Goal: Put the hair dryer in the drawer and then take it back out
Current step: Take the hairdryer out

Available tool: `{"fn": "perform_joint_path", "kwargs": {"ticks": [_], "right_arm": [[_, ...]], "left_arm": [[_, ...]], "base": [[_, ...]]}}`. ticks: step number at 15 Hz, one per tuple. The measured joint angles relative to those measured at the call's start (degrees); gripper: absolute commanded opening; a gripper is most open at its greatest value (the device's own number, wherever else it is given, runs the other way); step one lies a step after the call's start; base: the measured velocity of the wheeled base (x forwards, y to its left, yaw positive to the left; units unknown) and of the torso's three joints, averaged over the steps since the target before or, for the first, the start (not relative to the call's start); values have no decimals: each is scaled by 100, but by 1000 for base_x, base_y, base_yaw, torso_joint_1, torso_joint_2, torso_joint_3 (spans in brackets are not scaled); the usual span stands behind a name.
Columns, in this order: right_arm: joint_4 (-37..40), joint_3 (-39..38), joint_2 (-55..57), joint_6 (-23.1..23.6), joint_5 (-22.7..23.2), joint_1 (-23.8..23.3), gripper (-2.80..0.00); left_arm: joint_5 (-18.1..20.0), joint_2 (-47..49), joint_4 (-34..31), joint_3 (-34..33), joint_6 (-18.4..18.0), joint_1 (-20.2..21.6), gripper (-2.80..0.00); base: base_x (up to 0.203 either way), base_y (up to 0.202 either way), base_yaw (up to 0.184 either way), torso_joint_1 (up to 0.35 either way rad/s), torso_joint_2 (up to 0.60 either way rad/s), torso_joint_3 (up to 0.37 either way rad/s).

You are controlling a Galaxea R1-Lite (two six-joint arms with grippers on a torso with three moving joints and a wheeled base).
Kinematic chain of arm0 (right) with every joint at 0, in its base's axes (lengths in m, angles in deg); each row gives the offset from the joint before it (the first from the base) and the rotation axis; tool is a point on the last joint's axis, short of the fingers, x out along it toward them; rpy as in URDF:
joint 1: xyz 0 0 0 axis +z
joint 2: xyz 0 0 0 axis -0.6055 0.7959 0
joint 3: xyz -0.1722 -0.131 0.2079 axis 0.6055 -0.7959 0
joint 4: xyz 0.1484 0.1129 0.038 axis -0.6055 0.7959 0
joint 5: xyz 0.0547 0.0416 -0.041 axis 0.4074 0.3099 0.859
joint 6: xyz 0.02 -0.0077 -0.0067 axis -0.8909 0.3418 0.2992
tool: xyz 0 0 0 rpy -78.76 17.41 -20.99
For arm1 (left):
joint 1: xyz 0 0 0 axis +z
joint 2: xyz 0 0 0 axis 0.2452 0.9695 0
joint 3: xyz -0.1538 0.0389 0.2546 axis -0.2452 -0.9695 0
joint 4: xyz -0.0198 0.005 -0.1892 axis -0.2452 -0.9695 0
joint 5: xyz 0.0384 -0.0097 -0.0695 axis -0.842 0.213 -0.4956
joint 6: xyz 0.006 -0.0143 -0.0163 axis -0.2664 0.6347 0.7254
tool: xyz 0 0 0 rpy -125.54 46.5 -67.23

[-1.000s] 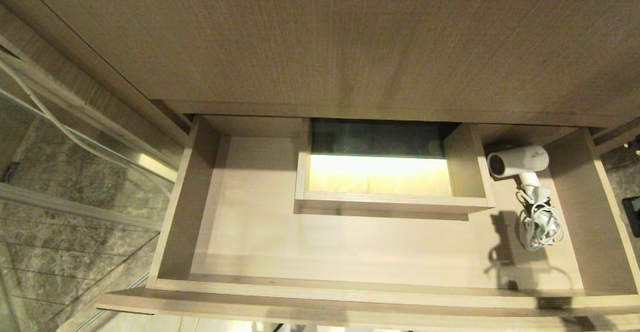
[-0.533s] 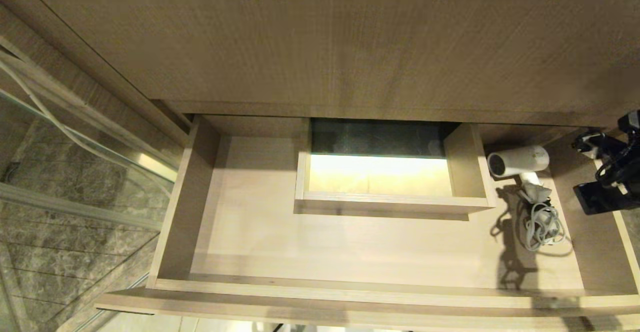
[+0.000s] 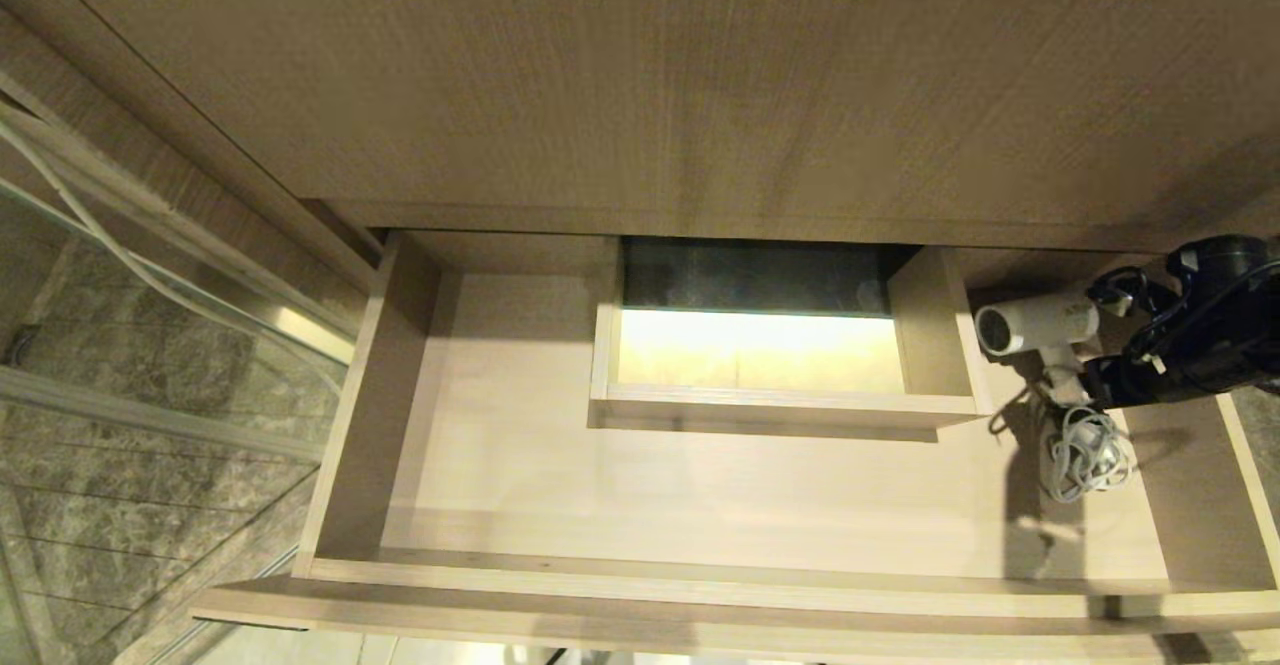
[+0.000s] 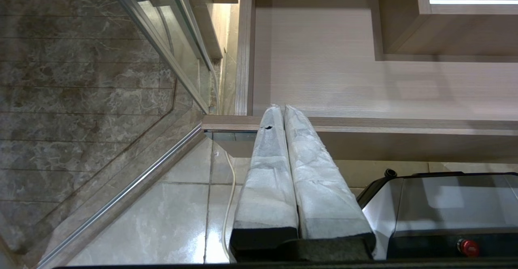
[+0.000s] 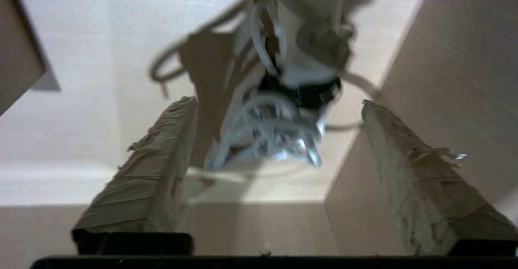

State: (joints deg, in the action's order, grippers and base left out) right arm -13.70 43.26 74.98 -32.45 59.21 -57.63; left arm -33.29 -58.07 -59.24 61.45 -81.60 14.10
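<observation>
One hair dryer (image 3: 1038,326), one open drawer (image 3: 640,505), my right tool (image 3: 1092,337) beside the dryer.

I count one white hair dryer — short thick barrel lying on its side, dark round grille facing the drawer's middle, a small mark on the barrel too small to read — resting on the drawer floor near its right wall, by the one rectangular cutout (image 3: 755,350). Its one white cord (image 3: 1085,453) lies coiled on the floor just in front of the handle. My right tool reaches in over the right wall; in the right wrist view its two padded fingers (image 5: 149,172) stand wide apart either side of the blurred cord bundle and handle, gripping nothing. My left tool (image 4: 283,111) hangs outside the drawer's front left corner — its two wrapped fingers pressed together, holding nothing.
</observation>
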Motion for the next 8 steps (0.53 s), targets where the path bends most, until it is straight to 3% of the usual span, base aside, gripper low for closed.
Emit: {"fn": "perform_joint_path", "kwargs": {"ticks": [8], "right_arm": [[-179, 680, 766, 305, 156, -161, 0]], "left_arm": [[2, 0, 0, 0, 2, 0, -280]], "base": [[0, 0, 0, 0, 0, 0]]}}
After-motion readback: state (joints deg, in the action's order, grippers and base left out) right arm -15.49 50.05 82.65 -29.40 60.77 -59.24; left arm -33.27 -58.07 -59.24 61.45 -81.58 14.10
